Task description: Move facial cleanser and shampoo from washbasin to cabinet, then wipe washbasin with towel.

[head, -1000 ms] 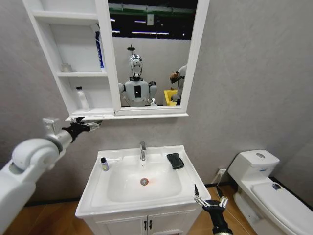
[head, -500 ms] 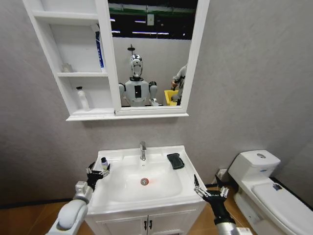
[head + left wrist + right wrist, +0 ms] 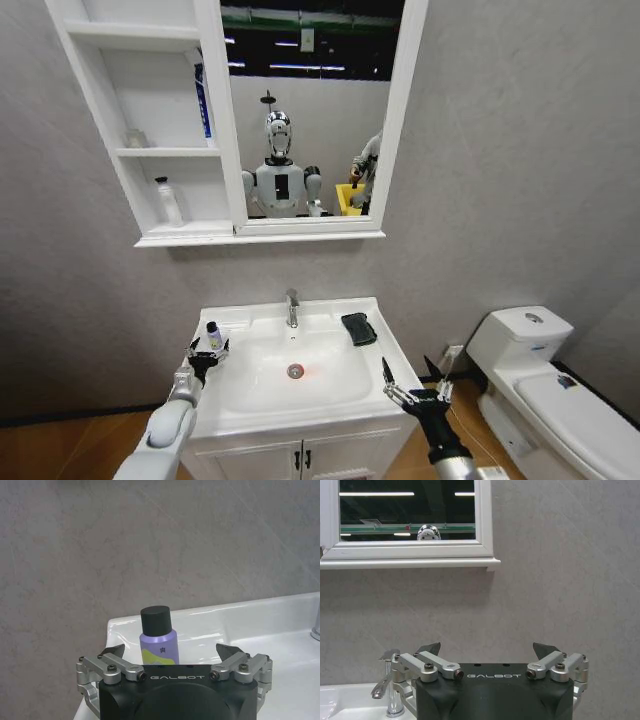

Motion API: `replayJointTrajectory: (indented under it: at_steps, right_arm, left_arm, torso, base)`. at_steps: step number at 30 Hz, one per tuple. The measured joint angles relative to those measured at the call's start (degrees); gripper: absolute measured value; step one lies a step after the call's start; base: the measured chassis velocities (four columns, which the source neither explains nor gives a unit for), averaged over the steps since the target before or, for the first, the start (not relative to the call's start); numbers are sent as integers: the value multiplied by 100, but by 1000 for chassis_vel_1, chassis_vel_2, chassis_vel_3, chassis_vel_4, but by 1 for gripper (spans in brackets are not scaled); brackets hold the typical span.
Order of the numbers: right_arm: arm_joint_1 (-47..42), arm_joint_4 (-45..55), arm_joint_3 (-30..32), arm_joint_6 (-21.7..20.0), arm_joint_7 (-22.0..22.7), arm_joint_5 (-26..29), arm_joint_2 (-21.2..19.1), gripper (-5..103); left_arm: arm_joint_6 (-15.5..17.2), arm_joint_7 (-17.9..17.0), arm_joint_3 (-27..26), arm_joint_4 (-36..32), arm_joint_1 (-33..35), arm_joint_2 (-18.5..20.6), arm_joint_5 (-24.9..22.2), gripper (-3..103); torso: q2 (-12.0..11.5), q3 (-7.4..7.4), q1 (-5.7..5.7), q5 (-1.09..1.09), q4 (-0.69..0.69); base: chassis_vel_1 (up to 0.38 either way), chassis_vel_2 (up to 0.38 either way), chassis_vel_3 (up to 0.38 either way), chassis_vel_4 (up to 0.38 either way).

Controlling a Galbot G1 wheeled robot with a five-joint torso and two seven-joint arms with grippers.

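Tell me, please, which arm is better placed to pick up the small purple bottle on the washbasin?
Left. Its open gripper faces the purple bottle at the washbasin's left rear corner; the right gripper hovers off the front right corner.

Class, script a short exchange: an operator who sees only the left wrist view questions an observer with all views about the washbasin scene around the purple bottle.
Operator: My left gripper is open, facing the purple bottle. Where is the towel?
Observer: The towel lies on the washbasin top, to the right of the tap.
Operator: And the right gripper?
Observer: The right gripper is open, by the washbasin's front right corner.
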Motion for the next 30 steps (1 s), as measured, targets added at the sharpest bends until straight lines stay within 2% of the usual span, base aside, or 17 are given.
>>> replayJointTrajectory:
  at_steps: [4,6,7,9,10,13,15,18,19,20,23,27,30]
  right_arm:
    - [-21,-11,12,0,3,-10,5,100]
    - [-42,-19,40,16,5,-16,6,100]
    - [-42,-19,40,16,5,-16,6,100]
    - [-48,-31,71,27,7,-11,-7,100]
    - [-48,-31,71,27,7,-11,-7,100]
    - [-48,-80,85,53,7,-10,-5,100]
    - [-48,-92,82,60,7,-12,-1,100]
    - [-43,-118,73,81,7,-22,15,100]
    - [-43,-118,73,81,7,-22,15,100]
    - [-41,-123,73,85,7,-22,16,100]
    - [-39,-142,86,95,7,-22,16,100]
    - [-37,-176,111,114,9,-10,23,100]
    - [-8,-221,120,117,16,-4,29,100]
  left_arm:
    - [-34,48,9,397,-291,-93,-17,100]
    - [-52,75,-5,768,-497,-180,-4,91]
    - [-52,75,-5,768,-497,-180,-4,91]
    - [-57,98,-34,892,-538,-199,-7,80]
    - [-57,98,-34,892,-538,-199,-7,80]
    - [-137,179,-73,957,-529,-197,-29,64]
    - [-147,193,-79,965,-520,-193,-32,64]
    - [-155,214,-90,987,-508,-173,-62,47]
    - [-155,214,-90,987,-508,-173,-62,47]
    - [-157,229,-91,987,-506,-163,-77,43]
    - [-161,252,-92,976,-497,-136,-99,42]
    - [-105,256,-102,665,-399,-20,-179,42]
    - [399,99,-127,-290,-162,332,-447,42]
  torso:
    - [0,0,0,0,-1]
    - [0,0,0,-1,-1]
    - [0,0,0,-1,-1]
    - [0,0,0,-1,0]
    - [0,0,0,-1,0]
    - [0,0,0,0,0]
    - [0,0,0,-1,0]
    - [0,0,0,-1,0]
    - [0,0,0,-1,0]
    - [0,0,0,-1,0]
    - [0,0,0,-1,0]
    - [0,0,0,-1,-1]
    - [0,0,-1,0,-1]
  base:
    - [0,0,0,0]
    - [0,0,0,0]
    - [0,0,0,0]
    - [0,0,0,0]
    - [0,0,0,0]
    - [0,0,0,0]
    - [0,0,0,0]
    - [0,0,0,0]
    - [0,0,0,0]
    - [0,0,0,0]
    - [0,0,0,0]
    - [0,0,0,0]
    - [0,0,0,0]
